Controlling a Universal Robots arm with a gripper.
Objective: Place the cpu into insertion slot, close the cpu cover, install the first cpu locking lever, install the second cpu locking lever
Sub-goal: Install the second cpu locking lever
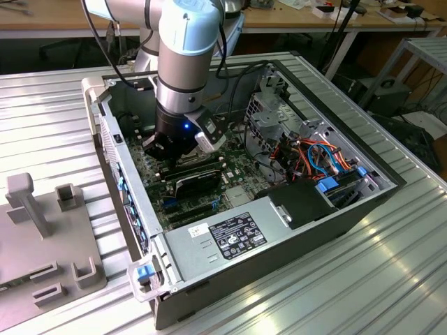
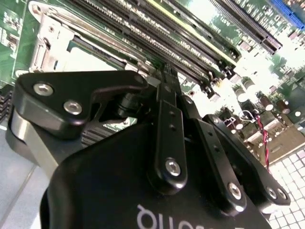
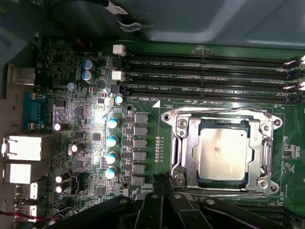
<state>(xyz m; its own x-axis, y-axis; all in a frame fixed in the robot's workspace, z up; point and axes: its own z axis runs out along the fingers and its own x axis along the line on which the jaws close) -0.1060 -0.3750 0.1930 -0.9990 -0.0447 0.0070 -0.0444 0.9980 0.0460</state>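
A: Nearest the lens in the second wrist view: the tool [image 2: 164, 83], black linkage bars drawn together to a point just over the green motherboard [image 2: 281, 62]. Fingers look clenched, nothing between them as far as I can see.

B: Agreed. The cpu [image 3: 223, 155]?

A: In the first wrist view it sits flat in the insertion slot [image 3: 222, 183], silvery top up. The cpu cover [image 3: 188, 143] lies down around it, chip showing through the window. The tool tip [image 3: 164, 183] is at the frame's edge, by one corner; whether it touches a lever wire, cannot tell.

B: Handling?

A: My judgement: chip light, stiff, fragile underneath. Cover thin stiff plate, hinged. Levers springy wire, best pushed near the free end.

B: Exterior view?

A: Arm reaches down into the open computer case [image 1: 363, 202] on the ribbed tabletop [image 1: 391, 279].
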